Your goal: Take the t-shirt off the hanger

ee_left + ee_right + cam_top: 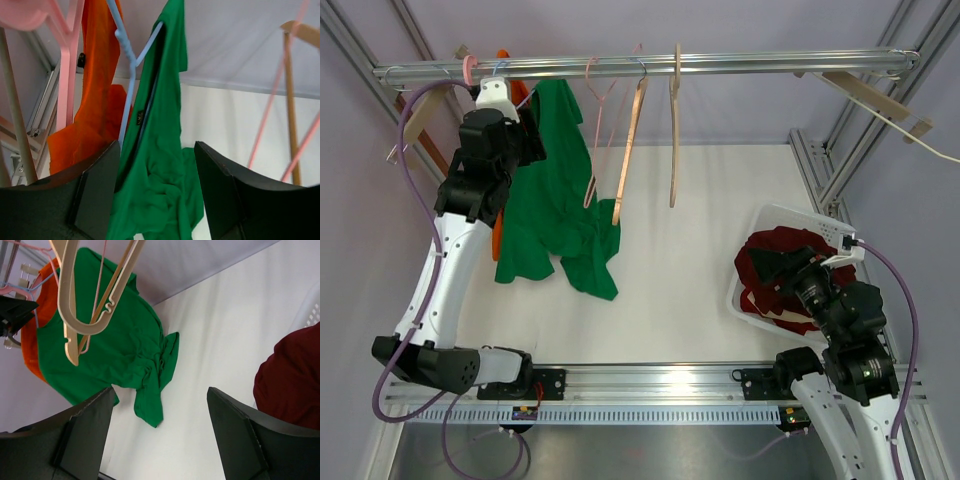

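A white laundry basket [778, 213] at the table's right edge holds a crumpled dark red garment [768, 262]. At the far left, the green t-shirt [555, 190] hangs from the rail [720, 65] on a pale blue hanger [127, 55], draped unevenly, its lower folds bunched on the table [700, 290], with an orange garment [97, 100] just behind it. The left gripper [156, 150] stands released, fingers spread either side of the green cloth. The right gripper [160, 392], above the basket, is also spread wide and grasps nothing.
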Robot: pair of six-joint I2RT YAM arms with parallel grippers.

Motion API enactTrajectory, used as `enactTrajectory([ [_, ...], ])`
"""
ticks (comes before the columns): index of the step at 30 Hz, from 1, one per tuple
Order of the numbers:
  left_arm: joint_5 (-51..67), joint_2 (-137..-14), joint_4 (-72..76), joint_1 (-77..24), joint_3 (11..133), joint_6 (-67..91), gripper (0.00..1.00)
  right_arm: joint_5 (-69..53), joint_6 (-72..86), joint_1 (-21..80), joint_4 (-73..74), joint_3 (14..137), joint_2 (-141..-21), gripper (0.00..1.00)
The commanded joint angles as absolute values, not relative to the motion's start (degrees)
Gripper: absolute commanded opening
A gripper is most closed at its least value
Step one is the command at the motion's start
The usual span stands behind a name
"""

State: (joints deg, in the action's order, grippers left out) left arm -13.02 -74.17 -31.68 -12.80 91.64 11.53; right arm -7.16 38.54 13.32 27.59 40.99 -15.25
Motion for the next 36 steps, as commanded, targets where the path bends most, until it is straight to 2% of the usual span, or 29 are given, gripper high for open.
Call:
enactTrajectory([
  [1,-17.14,-75.58,-31.2,-11.87,95.09,9.58,0.63,-13.01,36.13,13.01,25.22,43.15,-16.96,0.83],
  [9,-19.07,-78.31,-30.33,-11.87,96.24,7.3,0.59,-15.2,36.38,13.1,23.12,42.19,-18.81,0.81],
  [16,-21.09,-80.15,-27.16,-11.78,94.92,5.62,0.6,-15.91,36.12,13.1,23.2,42.62,-19.25,0.8],
  [17,-20.31,-80.07,-26.81,-11.78,94.66,5.8,0.56,-15.91,35.95,13.1,23.2,42.71,-19.25,0.8],
  [18,-19.52,-79.98,-25.94,-11.78,94.22,5.8,0.43,-15.91,35.86,13.1,23.38,42.8,-19.34,0.8],
  [22,-16.97,-77.97,-24.7,-11.78,92.9,6.94,0.14,-16.52,36.03,13.18,23.12,42.54,-19.42,0.8],
  [25,-16.08,-77.08,-24.43,-11.78,92.72,7.47,0.0,-17.31,36.21,13.1,22.94,42.71,-19.78,0.8],
  [28,-14.16,-75.59,-23.82,-11.78,92.81,7.73,0.0,-17.84,36.39,13.18,22.76,43.41,-19.6,0.79],
  [36,-0.36,-69.09,-19.43,-11.87,92.28,10.72,0.0,-23.45,35.6,13.1,20.14,47.11,-22.5,0.79],
])
